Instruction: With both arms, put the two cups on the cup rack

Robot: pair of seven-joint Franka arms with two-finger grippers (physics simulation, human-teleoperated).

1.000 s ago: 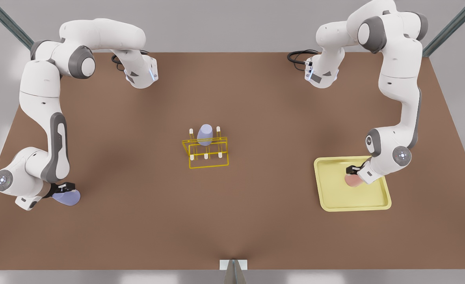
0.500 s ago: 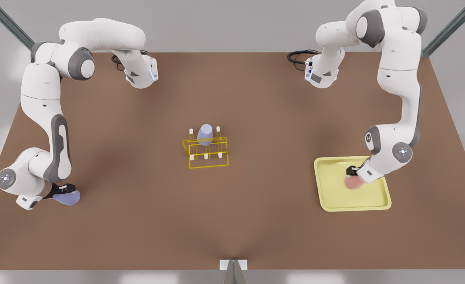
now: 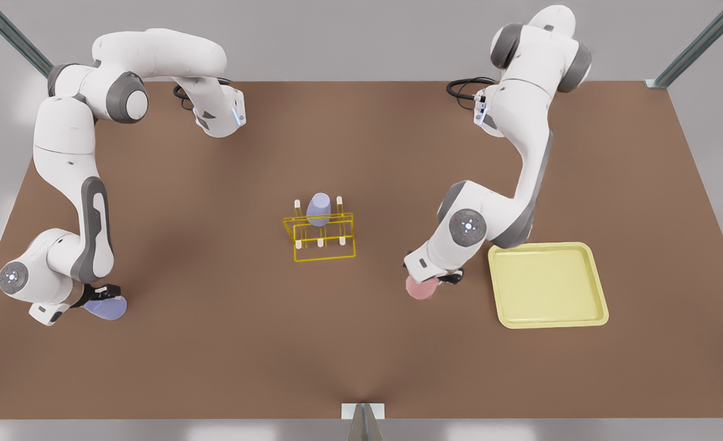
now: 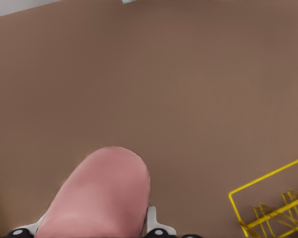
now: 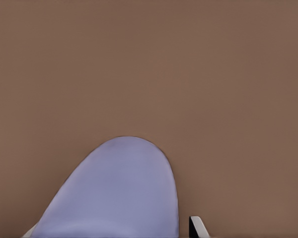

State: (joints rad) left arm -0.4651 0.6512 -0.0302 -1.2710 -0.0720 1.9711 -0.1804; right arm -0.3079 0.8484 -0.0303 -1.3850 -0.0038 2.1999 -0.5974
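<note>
A pale pink cup (image 3: pixel 420 288) hangs over the brown table between the rack and the tray, held in my left gripper (image 3: pixel 440 280). In the left wrist view the pink cup (image 4: pixel 99 198) sits between the white fingers (image 4: pixel 151 219). A lavender-blue cup (image 3: pixel 105 308) lies tilted at the front view's near left, with my right gripper (image 3: pixel 100 293) open around it. The right wrist view shows that cup (image 5: pixel 114 193) beside a finger (image 5: pixel 196 225). The yellow wire cup rack (image 3: pixel 325 245) stands mid-table, with its corner (image 4: pixel 268 208) also in the left wrist view. Another lavender cup (image 3: pixel 319 208) sits upturned on its back pegs.
A flat pale-yellow tray (image 3: pixel 548 285) lies at the front view's right, just beside the left arm's elbow. Both arm bases and black cables (image 3: pixel 462 89) are at the table's far edge. A small bracket (image 3: pixel 363 410) sits at the near edge.
My left arm has swung the pink cup off the yellow tray, toward the front view's left, to a spot between tray and rack. The right arm has barely moved.
</note>
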